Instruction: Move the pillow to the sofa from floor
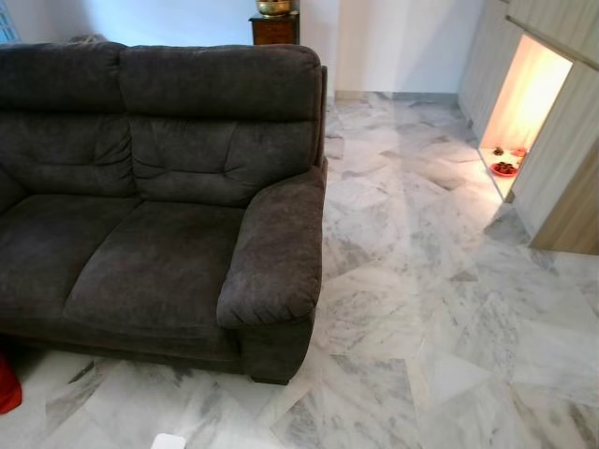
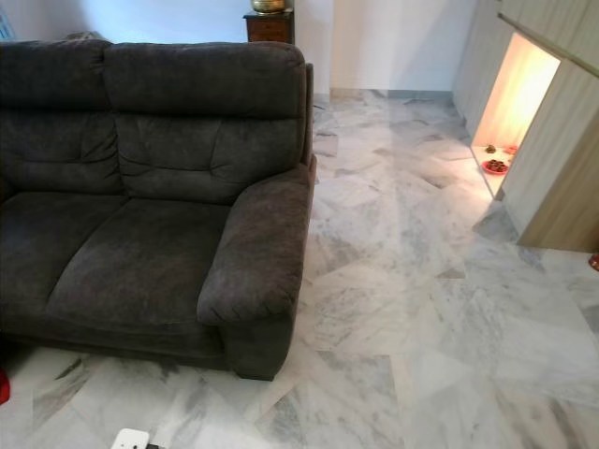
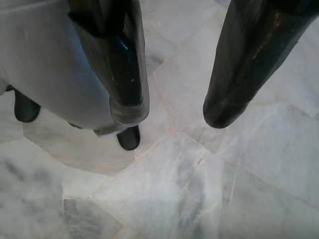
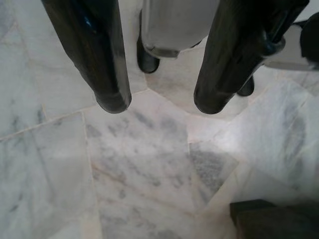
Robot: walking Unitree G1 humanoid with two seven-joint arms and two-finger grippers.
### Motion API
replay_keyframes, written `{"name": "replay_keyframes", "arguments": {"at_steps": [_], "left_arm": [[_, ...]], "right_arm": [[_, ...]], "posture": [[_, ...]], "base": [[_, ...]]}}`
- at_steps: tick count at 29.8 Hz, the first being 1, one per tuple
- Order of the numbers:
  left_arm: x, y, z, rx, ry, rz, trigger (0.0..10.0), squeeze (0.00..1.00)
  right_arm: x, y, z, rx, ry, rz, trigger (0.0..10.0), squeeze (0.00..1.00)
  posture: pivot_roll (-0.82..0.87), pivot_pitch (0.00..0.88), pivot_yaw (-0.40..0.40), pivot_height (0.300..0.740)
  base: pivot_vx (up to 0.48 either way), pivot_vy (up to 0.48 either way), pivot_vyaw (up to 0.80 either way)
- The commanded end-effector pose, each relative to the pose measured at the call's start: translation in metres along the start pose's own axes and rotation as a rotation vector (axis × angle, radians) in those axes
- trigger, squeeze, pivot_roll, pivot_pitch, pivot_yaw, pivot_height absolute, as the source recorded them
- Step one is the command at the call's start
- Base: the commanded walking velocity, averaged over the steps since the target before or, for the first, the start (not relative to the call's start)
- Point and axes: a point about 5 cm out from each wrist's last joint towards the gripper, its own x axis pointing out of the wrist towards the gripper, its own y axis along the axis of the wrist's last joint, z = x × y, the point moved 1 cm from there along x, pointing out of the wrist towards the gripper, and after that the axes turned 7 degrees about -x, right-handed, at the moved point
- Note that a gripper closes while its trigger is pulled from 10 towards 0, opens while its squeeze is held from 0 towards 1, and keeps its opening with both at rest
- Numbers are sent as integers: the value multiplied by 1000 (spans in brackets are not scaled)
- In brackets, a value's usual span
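Note:
A dark grey two-seat sofa (image 1: 159, 196) stands on the left, its cushions bare and its right armrest (image 1: 279, 248) nearest me. At the left edge, on the floor by the sofa's front, a small part of a red thing (image 1: 7, 383) shows; I cannot tell what it is. My left gripper (image 3: 174, 115) hangs over the marble floor, open, with nothing between its fingers. My right gripper (image 4: 161, 103) also hangs open over the floor, holding nothing.
White-grey marble floor (image 1: 421, 309) spreads to the right of the sofa. A lit wall niche (image 1: 519, 103) with small red dishes (image 1: 504, 168) is at the right. A wooden cabinet (image 1: 274, 28) stands behind the sofa. A small white thing (image 2: 129, 439) lies at the bottom edge.

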Motion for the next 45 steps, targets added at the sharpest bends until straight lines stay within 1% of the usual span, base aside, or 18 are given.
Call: {"name": "replay_keyframes", "arguments": {"at_steps": [1,13,18,32,45], "left_arm": [[-2,-8,-9,27,20,-31,10000,0],[-3,-13,-11,34,25,-48,10000,0],[-3,-14,-6,42,12,-54,10000,0],[-5,-25,-6,45,19,-79,10000,0],[-5,-26,-5,32,20,-81,10000,0]], "right_arm": [[2,4,-8,19,15,6,10000,0],[2,5,-11,40,12,16,10000,0],[2,5,-9,97,-7,19,10000,0],[2,7,-10,116,9,32,10000,0],[2,7,-10,123,14,30,10000,0]], "posture": [[-55,24,44,740],[-55,33,38,740],[-55,33,36,740],[-54,40,36,740],[-54,47,38,740]], "base": [[0,472,0],[0,477,0],[0,477,0],[0,476,0],[0,474,0]]}}
